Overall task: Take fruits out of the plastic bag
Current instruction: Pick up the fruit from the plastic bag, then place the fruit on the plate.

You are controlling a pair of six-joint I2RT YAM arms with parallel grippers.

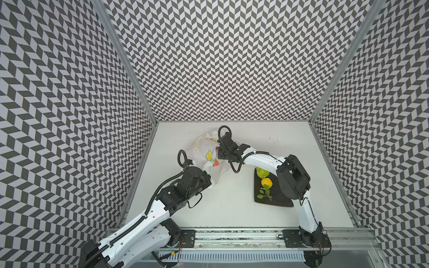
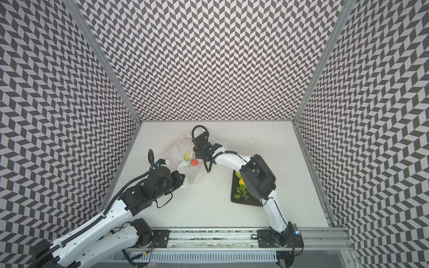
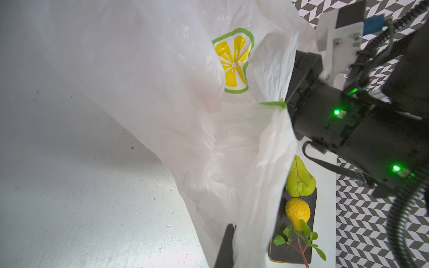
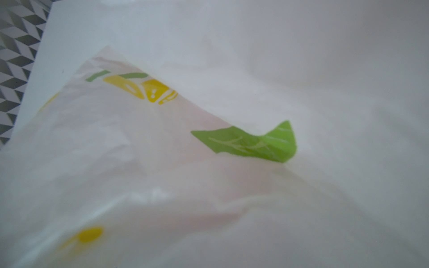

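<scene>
Lemon-slice-printed plastic bag (image 1: 201, 150) held at the desk's (image 1: 232, 208) eleven o'clock.
The left jaws pinch its rim; the right jaws are hidden inside, state unclear. A red-orange fruit (image 2: 194, 162) shows at its mouth; green pear (image 1: 261, 172), yellow lemon (image 1: 267, 182) and leafy sprig (image 1: 265, 194) lie on the dark plate (image 1: 281, 201), four o'clock.

In both top views the whole table (image 1: 232, 208) is looked down on steeply from high above the robot's base end, from far off. Nearly the same scene is shared by the two, only slightly offset sideways. The left wrist view is taken close against the plastic bag (image 3: 162, 92), and the table is faced across toward the dark plate (image 3: 279, 254) and the right arm (image 3: 371, 130). The right wrist view is held very near the bag's film and is blurred; a strip of patterned wall (image 4: 14, 58) is caught at its edge.
</scene>
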